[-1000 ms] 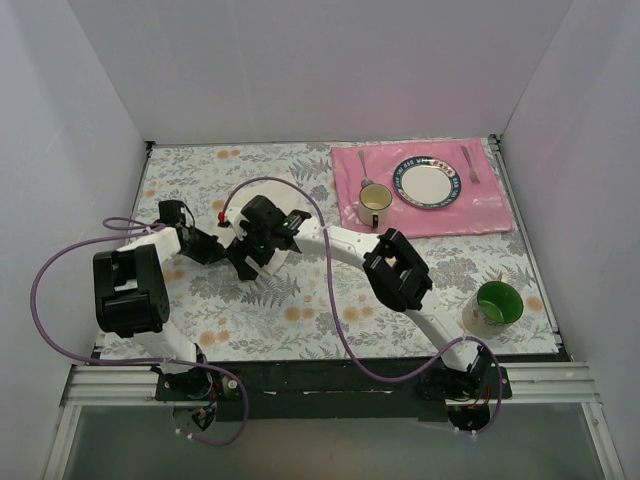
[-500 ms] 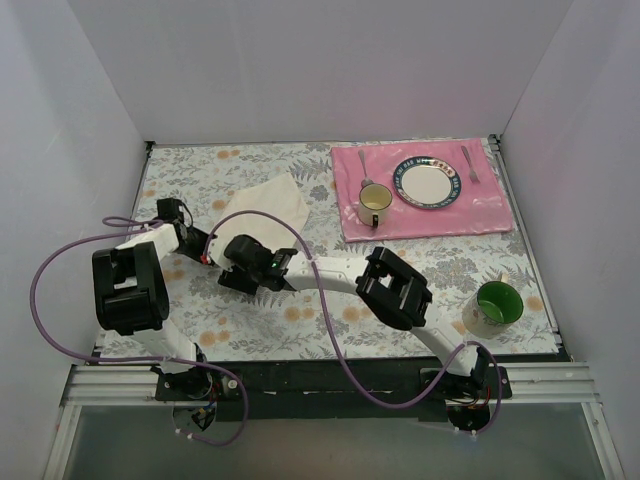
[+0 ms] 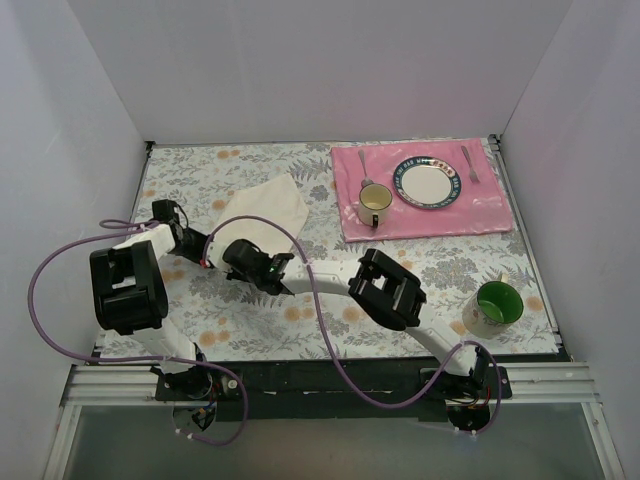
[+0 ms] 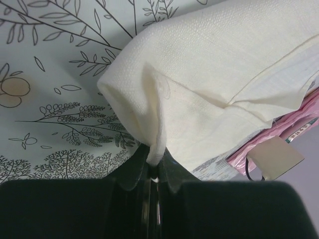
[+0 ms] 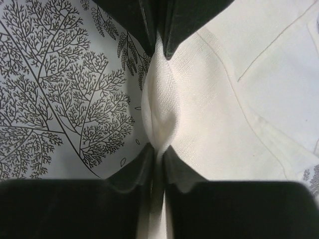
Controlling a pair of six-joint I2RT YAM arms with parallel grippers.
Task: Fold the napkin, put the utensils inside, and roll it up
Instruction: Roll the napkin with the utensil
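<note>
The off-white napkin [image 3: 265, 208] lies folded on the patterned table, left of centre. My left gripper [image 3: 207, 250] is shut on a fold at its near-left edge; in the left wrist view the cloth [image 4: 209, 79] runs down into the closed gripper [image 4: 154, 167]. My right gripper [image 3: 233, 254] sits just beside the left one and pinches the same edge. In the right wrist view a ridge of napkin [image 5: 159, 109] is squeezed in the gripper [image 5: 158, 152], with the left gripper's fingers [image 5: 174, 25] facing it at the top. The utensils are in view.
At the back right a pink placemat [image 3: 480, 215] holds a plate [image 3: 428, 184], a cream mug [image 3: 375, 204], a spoon [image 3: 365, 163] and a fork [image 3: 470, 163]. A green cup [image 3: 497, 305] stands near the right front edge. White walls enclose the table.
My right arm has swung from over the napkin to its near-left edge, uncovering the cloth, and its jaws have closed on the fold. The left gripper has stayed shut, shifting slightly.
</note>
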